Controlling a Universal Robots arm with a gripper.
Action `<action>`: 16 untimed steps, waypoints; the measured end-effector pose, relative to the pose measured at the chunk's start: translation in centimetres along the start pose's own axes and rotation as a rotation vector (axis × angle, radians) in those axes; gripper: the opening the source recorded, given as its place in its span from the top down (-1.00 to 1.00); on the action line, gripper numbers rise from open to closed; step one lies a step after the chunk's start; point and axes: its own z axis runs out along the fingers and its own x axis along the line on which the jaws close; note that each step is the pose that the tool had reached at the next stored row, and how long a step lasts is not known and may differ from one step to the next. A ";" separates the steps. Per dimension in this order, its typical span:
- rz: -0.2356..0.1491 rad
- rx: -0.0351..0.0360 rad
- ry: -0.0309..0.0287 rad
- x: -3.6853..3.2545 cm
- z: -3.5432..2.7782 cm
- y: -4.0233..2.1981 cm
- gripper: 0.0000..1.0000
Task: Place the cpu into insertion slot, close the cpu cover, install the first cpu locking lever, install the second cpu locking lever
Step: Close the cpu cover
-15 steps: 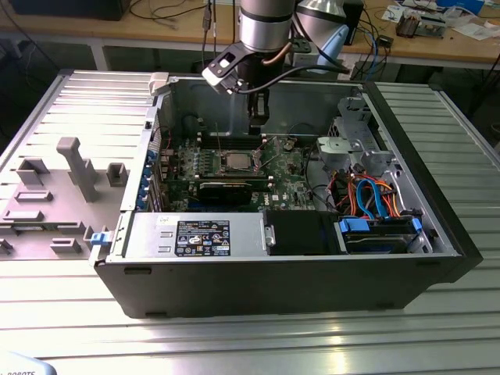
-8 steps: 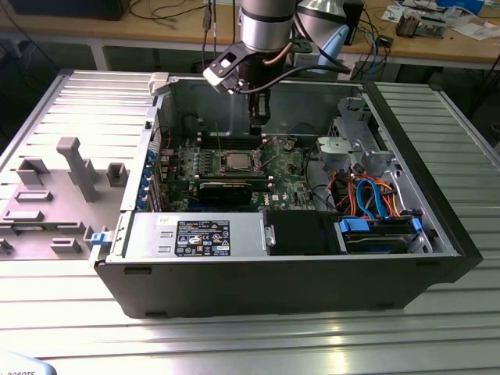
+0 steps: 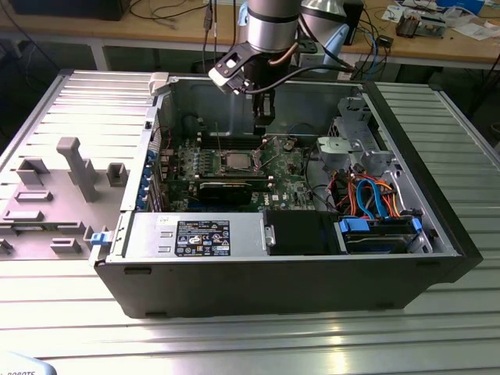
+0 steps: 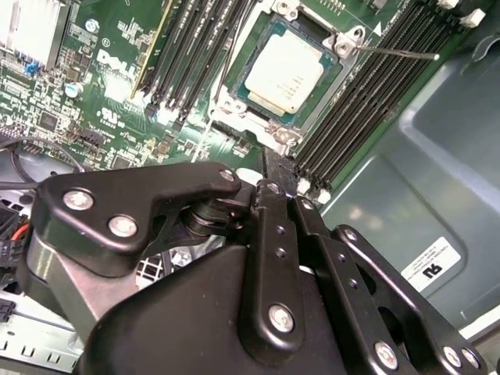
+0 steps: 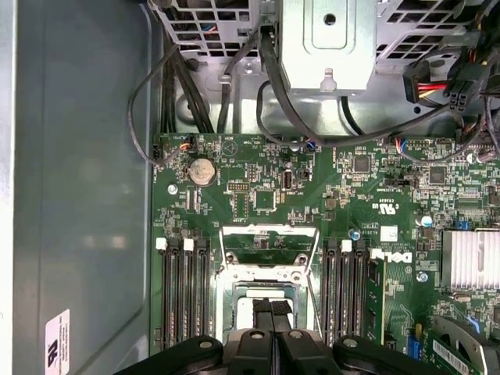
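cpu (image 4: pixel 285 72): flat silver-grey chip, seated in the insertion slot, top face up and bare.
insertion slot (image 4: pixel 231 103): square socket with a silvery rim on the green motherboard (image 5: pixel 258 172), with memory slots (image 5: pixel 183 297) on both sides.
cpu cover (image 5: pixel 269 229): silvery frame, looks swung up and open off the chip. Green board shows through its cut-out. It sits on the same side of the slot as the end effector.
locking lever (image 4: pixel 398 53): thin metal rod, unlatched, sticking out from a slot corner across the memory slots. In the exterior view, thin rods stand up on both sides of the socket.
end effector (image 5: pixel 272 306): black, two fingers pressed together with nothing between them. It hangs above the board, on the open cover's side of the slot, tips clear of the chip.
arm (image 3: pixel 269 31): comes down from above into the open computer case (image 3: pixel 281 289), roughly over the middle of the board.
graphics card (image 3: pixel 226 190): long and black, just beside the socket on the side nearer the exterior camera.
coin battery (image 5: pixel 202 170): round, on the board beyond the open cover.
heatsink (image 5: pixel 469 258): finned, silver, well apart from the slot.
cables (image 3: pixel 375 195): orange and blue bundle by the drive bays, at the exterior view's right.
surface (image 3: pixel 234 344): ribbed metal, carries the case. A grey fixture plate (image 3: pixel 62 180) lies on the exterior view's left.
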 end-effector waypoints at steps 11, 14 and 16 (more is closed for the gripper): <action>0.000 0.0001 0.0000 -0.02 0.02 1.19 0.79; 0.000 0.0000 0.0001 -0.03 0.03 1.63 0.79; 0.000 0.0000 -0.0001 -0.04 0.04 1.84 0.79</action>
